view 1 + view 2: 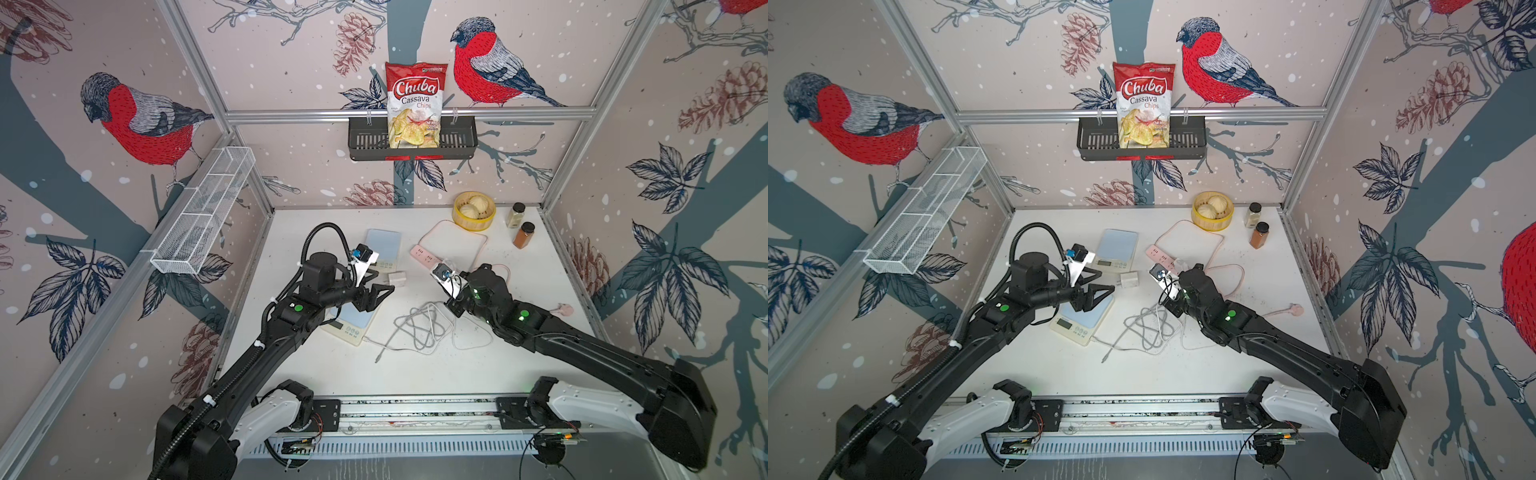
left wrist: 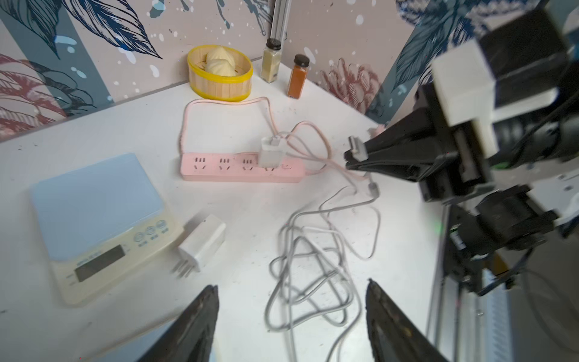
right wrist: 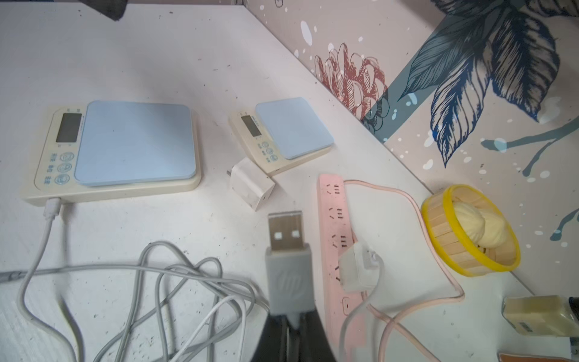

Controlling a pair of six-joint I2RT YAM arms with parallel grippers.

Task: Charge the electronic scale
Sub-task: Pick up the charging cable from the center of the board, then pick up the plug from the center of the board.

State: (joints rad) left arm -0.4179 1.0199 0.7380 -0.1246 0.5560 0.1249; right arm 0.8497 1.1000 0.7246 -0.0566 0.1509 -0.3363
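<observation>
Two cream scales with blue tops lie on the table. The near scale sits under my left arm, with a white cable plugged into its side. The far scale has a loose white charger block beside it. My left gripper hangs open and empty above the near scale. My right gripper is shut on the grey USB plug of a tangled grey cable, next to the pink power strip.
A white adapter sits plugged into the power strip. A bamboo steamer and two spice jars stand at the back right. The strip's pink plug lies at the right edge. Baskets hang on the back and left walls.
</observation>
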